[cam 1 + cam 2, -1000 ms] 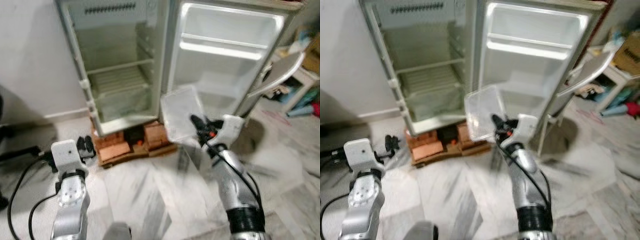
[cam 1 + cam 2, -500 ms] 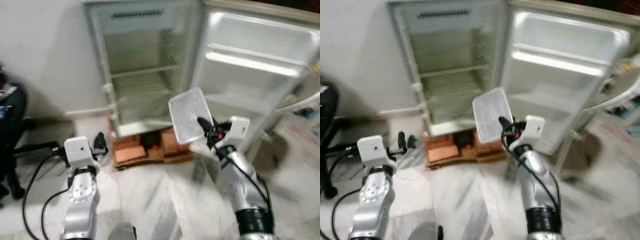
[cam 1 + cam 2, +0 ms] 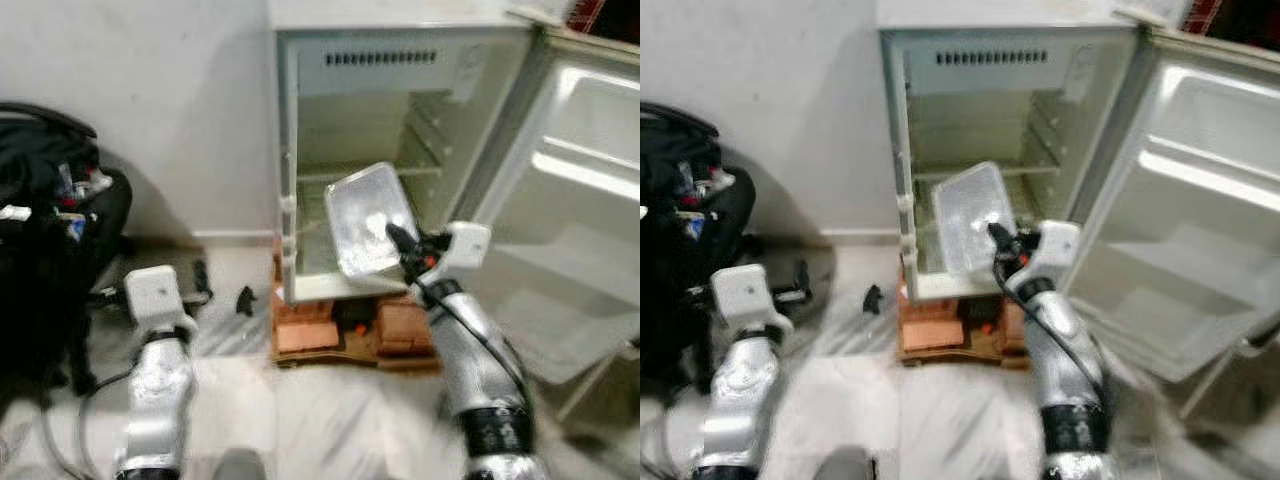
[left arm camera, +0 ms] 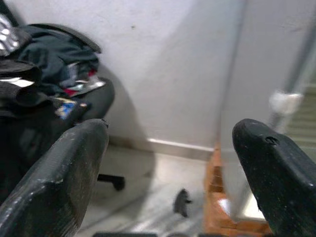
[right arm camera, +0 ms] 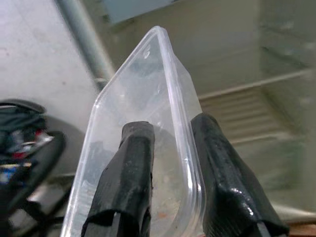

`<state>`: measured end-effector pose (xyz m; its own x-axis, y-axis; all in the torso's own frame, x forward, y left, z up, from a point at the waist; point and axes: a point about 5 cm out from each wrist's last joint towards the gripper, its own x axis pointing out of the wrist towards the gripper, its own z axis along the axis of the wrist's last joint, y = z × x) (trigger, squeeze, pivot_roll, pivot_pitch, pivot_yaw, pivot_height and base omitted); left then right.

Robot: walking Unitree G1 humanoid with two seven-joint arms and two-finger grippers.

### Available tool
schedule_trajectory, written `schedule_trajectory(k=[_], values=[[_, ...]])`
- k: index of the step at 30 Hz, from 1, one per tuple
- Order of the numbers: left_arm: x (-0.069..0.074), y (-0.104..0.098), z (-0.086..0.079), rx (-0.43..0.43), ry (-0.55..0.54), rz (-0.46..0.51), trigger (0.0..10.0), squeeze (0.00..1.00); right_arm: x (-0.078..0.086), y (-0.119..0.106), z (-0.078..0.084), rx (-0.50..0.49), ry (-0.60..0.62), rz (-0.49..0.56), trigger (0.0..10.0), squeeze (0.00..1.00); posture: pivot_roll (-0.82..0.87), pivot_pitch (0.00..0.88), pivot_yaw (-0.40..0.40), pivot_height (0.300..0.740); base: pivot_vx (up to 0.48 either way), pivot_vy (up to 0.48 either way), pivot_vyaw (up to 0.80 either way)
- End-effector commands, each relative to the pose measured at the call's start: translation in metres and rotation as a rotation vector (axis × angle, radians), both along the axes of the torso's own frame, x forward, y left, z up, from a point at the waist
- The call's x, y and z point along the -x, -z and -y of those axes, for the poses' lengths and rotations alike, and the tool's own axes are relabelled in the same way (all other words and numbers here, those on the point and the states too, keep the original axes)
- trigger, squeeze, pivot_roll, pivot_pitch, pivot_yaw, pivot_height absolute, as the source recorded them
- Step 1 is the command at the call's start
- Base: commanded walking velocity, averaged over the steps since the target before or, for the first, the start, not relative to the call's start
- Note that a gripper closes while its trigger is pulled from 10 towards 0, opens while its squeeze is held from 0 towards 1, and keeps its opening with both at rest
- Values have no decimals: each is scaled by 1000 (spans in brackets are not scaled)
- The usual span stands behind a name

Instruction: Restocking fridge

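A lived-in home, plainly. A small white fridge (image 3: pixel 380 150) stands open on reddish bricks (image 3: pixel 305 335) against a bare white wall (image 3: pixel 170 90), over a grey-veined marble floor (image 3: pixel 320 420). A black office chair (image 3: pixel 60 250) heaped with clothes sits beside it.

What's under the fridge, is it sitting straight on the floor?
No. The fridge stands on reddish bricks, with something dark with an orange spot in the gap between them. The right end effector and its clear container cover part of the bottom edge.

Cluttered black chair (image 3: pixel 50 200), apparently
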<state>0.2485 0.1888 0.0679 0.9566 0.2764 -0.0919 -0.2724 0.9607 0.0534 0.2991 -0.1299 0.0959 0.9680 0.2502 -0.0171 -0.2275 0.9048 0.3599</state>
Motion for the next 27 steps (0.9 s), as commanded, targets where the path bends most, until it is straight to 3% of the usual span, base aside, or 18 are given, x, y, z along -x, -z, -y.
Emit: schedule_trajectory(k=[1, 10, 27], values=[[0, 0, 3, -8, 9, -1, 10000, 0, -2, -1, 9, 19, 37, 4, 10000, 0, 127, 0, -58, 740, 0, 0, 0], [3, -1, -1, -22, 15, 0, 10000, 0, -4, -7, 11, 47, 45, 32, 10000, 0, 123, 4, -54, 740, 0, 0, 0], [7, -1, -3, -24, 10, 2, 10000, 0, -2, -6, 9, 67, 38, 34, 10000, 0, 122, 13, -54, 740, 334, 0, 0]])
